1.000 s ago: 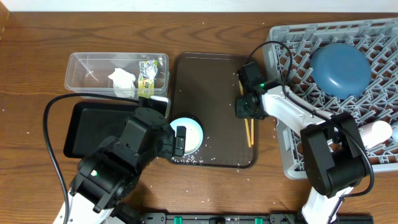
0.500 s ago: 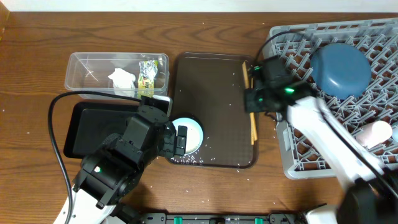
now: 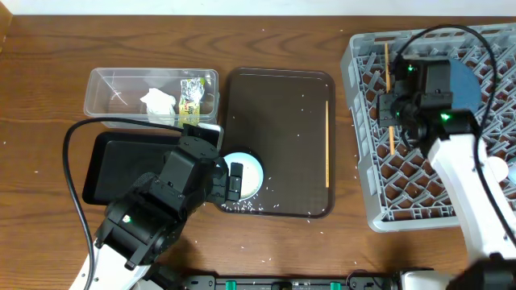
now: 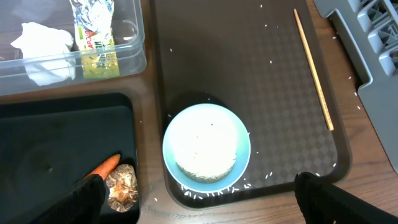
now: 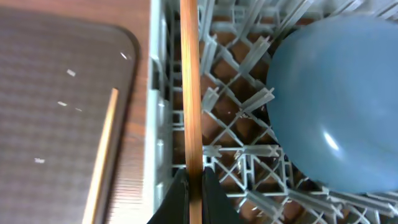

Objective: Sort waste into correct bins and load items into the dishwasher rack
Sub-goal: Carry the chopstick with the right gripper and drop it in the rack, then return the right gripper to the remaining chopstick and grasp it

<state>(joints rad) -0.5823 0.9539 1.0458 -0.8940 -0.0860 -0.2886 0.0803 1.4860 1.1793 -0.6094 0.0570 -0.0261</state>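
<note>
The right claw [image 5: 193,194] is pinching one chopstick [image 5: 189,93] near its middle and is holding it flat over the dishwasher rack [image 5: 239,127]. The stick is lying along the rack's left edge, just beside the blue dish [image 5: 336,93] that is sitting among the pegs. From above, the stick is running lengthwise across several peg rows, apart from the lattice floor as far as I can tell.

To do this well, the arm should be lowering the stick into a channel between two peg rows, parallel to them, so both ends are resting on the grid and are not bridging peg tips. It should be staying clear of the dish, since a nudge there could be rocking it. The claw ought to be releasing only once the stick is seated, as a thin stick dropped from height is likely to bounce or slip through a gap.

The second chopstick [image 3: 327,141] is lying along the right side of the brown serving tray [image 3: 274,105] on the bench [image 3: 48,48], waiting for the same treatment. The left claw [image 4: 205,194] is hanging spread wide above the small blue cup [image 4: 206,146], with rice grains [image 4: 205,191] scattered around the cup's base.
</note>
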